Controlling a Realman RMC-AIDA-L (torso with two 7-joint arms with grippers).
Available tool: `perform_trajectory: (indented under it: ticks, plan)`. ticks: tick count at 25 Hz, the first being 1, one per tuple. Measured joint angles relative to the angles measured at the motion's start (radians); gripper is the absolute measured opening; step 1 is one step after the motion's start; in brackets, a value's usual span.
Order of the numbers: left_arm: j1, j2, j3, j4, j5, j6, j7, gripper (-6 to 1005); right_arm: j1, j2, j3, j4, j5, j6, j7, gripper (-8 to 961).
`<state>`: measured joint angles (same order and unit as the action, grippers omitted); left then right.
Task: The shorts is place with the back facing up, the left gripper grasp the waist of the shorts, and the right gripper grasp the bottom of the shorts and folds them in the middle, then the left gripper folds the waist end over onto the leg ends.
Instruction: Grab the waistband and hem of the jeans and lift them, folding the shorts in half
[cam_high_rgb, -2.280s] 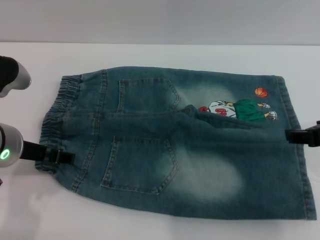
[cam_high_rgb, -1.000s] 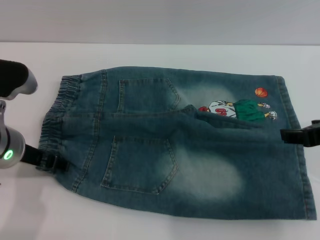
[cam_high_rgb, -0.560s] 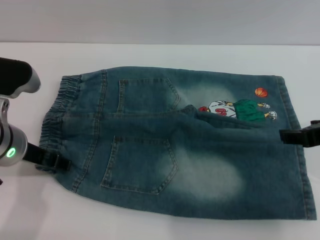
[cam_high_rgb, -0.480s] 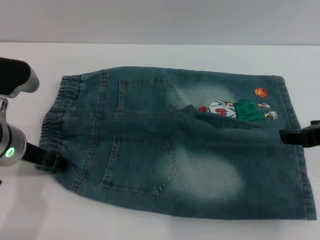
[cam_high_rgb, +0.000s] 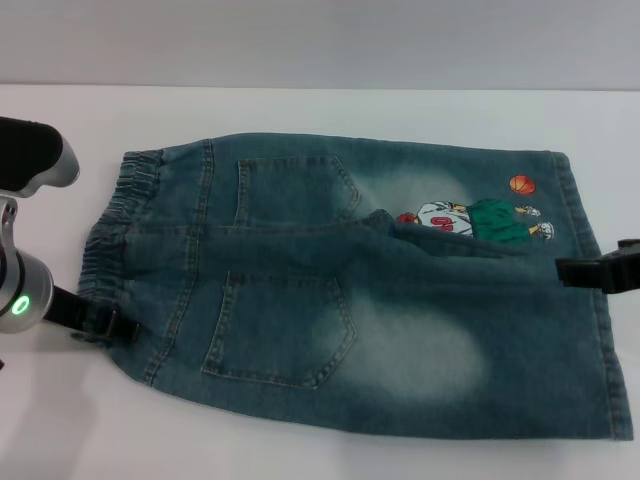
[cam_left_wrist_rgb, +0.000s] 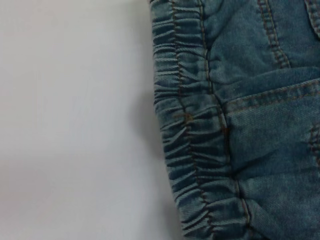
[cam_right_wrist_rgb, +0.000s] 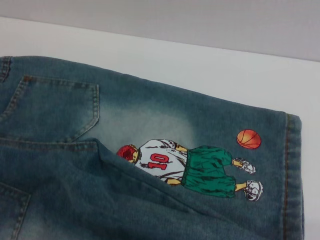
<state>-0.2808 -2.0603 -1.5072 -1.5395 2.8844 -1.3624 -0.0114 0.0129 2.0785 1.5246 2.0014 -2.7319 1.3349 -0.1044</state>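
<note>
The shorts (cam_high_rgb: 400, 310), faded blue denim, lie flat and back up on the white table. Two patch pockets (cam_high_rgb: 285, 330) show. The ruffled waist (cam_high_rgb: 112, 235) is at the left and the hemmed leg ends (cam_high_rgb: 605, 350) at the right. A cartoon print (cam_high_rgb: 470, 220) with an orange basketball (cam_high_rgb: 521, 184) sits near the far hem. My left gripper (cam_high_rgb: 118, 324) is at the waist's near corner, touching its edge. My right gripper (cam_high_rgb: 565, 271) reaches in over the hem at the middle. The left wrist view shows the waist (cam_left_wrist_rgb: 185, 150). The right wrist view shows the print (cam_right_wrist_rgb: 190, 167).
The white table (cam_high_rgb: 300, 110) runs back to a grey wall. A black and silver part of my left arm (cam_high_rgb: 30, 160) hangs over the table's far left. Bare table (cam_left_wrist_rgb: 75, 125) lies beside the waistband.
My left gripper has drawn back a little to the left along the waist's near corner. The right gripper has crept slightly left over the hem. The shorts have not moved.
</note>
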Motion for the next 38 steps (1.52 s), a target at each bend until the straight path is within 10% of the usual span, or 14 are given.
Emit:
perform_trajectory:
  ticks: [24, 38]
  plan:
    - [-0.047, 0.002, 0.0, 0.044, -0.002, -0.032, 0.002, 774, 0.019, 0.0, 0.004, -0.002, 0.0, 0.004, 0.001, 727]
    - [-0.046, 0.002, 0.0, -0.016, -0.003, -0.06, 0.008, 515, 0.027, 0.0, 0.006, 0.002, 0.0, 0.034, 0.004, 726]
